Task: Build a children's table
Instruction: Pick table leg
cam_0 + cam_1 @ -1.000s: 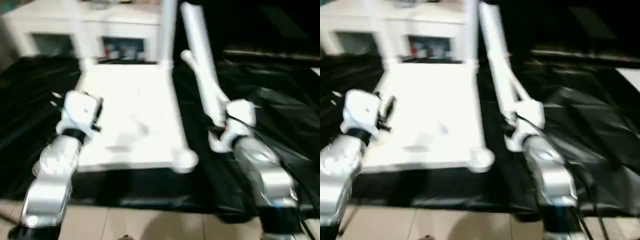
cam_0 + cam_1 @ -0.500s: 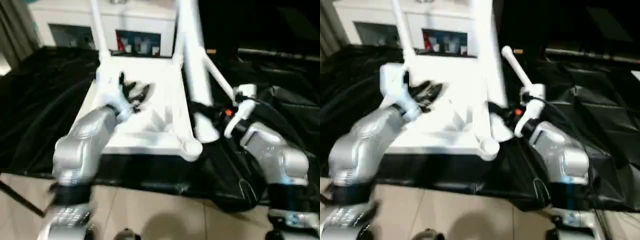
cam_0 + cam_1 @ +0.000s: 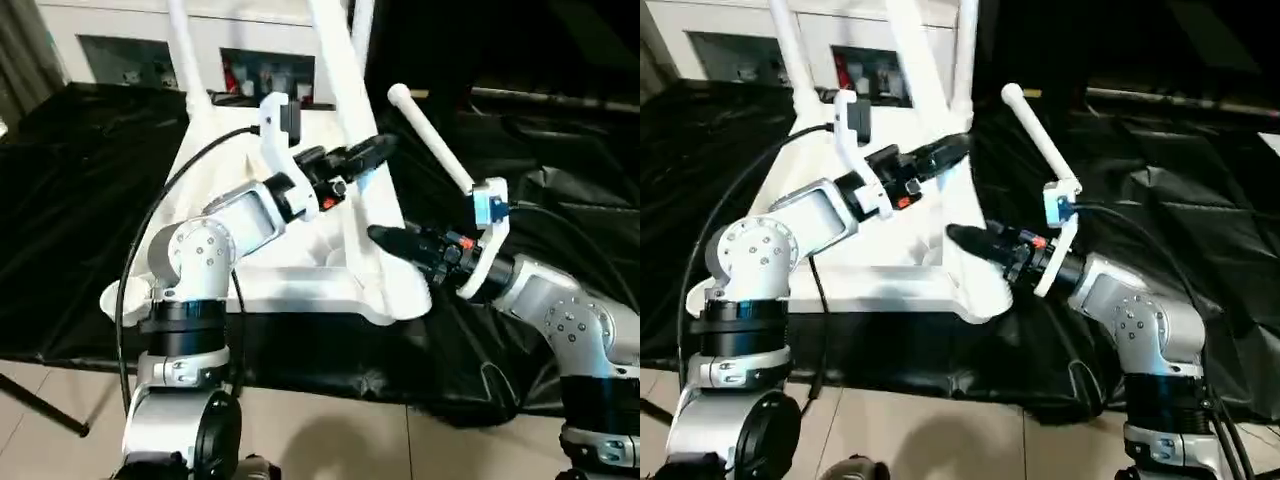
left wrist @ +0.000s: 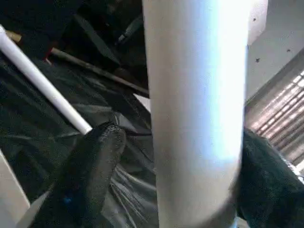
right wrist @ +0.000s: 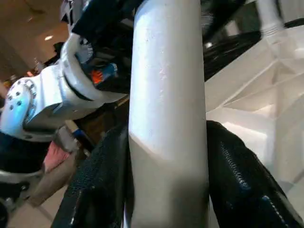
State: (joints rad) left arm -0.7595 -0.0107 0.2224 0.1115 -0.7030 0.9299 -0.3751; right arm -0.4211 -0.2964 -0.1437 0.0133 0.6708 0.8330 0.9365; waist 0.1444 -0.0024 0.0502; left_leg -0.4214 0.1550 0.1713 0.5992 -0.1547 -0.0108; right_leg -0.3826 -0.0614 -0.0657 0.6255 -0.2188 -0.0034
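No brand, label or readable writing shows anywhere; the small coloured items behind the glass of the white cabinet (image 3: 200, 60) are too blurred to read.

The tabletop (image 3: 300, 250) lies upside down on a black sheet (image 3: 80, 180), its ribbed underside up, directly below both claws. A leg (image 3: 335, 80) rises slanted from beside the near corner socket (image 3: 400, 295) and is cut off by the frame's upper edge, so its upper end cannot be seen.

The right gripper (image 3: 385, 238) reaches in low, just above that near corner, and in the right wrist view its fingers (image 5: 242, 175) press against both sides of the leg (image 5: 168, 118): it is clamped on the leg near its base. Whether the leg's foot is seated in the socket is hidden behind the claw.

The left gripper (image 3: 375, 150) sits higher up along the same leg. In the left wrist view its fingers (image 4: 90, 166) stand apart on either side of the leg (image 4: 194, 109), with a gap visible on one side, so it straddles the tube without closing.

Beyond the right claw, a loose leg (image 3: 430, 140) lies on the sheet. Two more legs (image 3: 180, 45) stand upright at the far corners, their tops cut off.
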